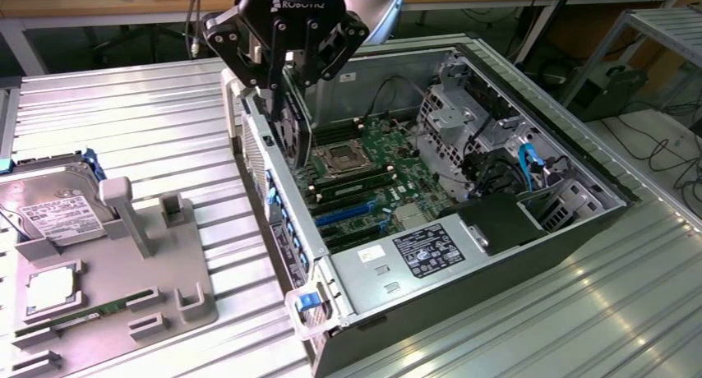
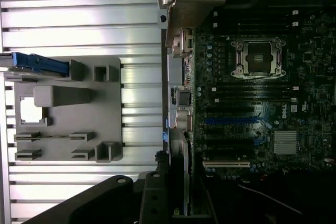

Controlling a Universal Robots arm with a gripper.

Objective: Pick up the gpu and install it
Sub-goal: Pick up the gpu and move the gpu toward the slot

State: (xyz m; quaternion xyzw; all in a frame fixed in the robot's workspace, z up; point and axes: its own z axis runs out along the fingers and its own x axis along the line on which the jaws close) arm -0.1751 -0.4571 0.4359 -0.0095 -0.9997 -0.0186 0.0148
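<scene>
"Gripper (image 1: 285, 82) first: what did it have?"

"Its fingers were drawn partway in and clamped on the top edge of the gpu (image 1: 294, 131). The card hung upright from them, seen edge-on, with its dark cooler face showing."

"And where was the card?"

"Inside the open computer case (image 1: 570, 222), just beside its rear wall. It was above the motherboard (image 1: 379, 177) and near the CPU socket (image 1: 338, 158). Its lower edge looked clear of the board — I could see no slot taking it."

"So which step was that?"

"Pick-up looked done. The install was in hand and not yet finished. The hard drive (image 1: 49, 214) sat well apart in the grey fixture (image 1: 164, 312) on the metal table (image 1: 143, 107)."

"What would the next move call for?"

"By my judgement, the card's bottom edge had to line up along one of the blue expansion slots (image 1: 345, 215), with its bracket end against the rear wall. After that it needed a straight, level press — any tilt could jam the connector or scrape the neighbouring parts."
</scene>
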